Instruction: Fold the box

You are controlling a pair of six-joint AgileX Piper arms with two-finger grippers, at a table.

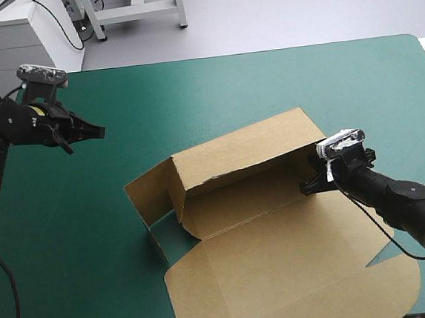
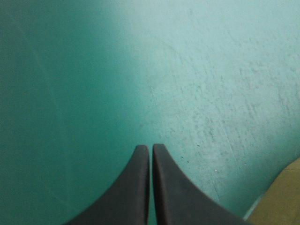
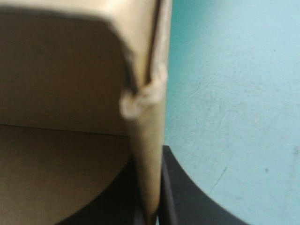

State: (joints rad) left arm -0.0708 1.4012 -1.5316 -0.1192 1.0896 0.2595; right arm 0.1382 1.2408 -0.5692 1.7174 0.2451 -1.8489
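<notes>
Box half-raised on surface, lid flat. Right pincer clamped on side wall between its fingers: swing wall upright slowly, avoid tearing. Left pincer together, idle, well apart from box.

On table, box; right gripper apparently astride its right wall, left gripper far left.

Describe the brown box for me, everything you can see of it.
The box is a cut sheet of brown board, part folded, lying on the teal-green cover toward the table's near right. Its far long wall and left end wall stand raised; the lid panel with rounded corners lies flat toward the robot. The right gripper is shut on the wall edge at its right end, where the board looks crumpled. Nothing else touches it.
</notes>
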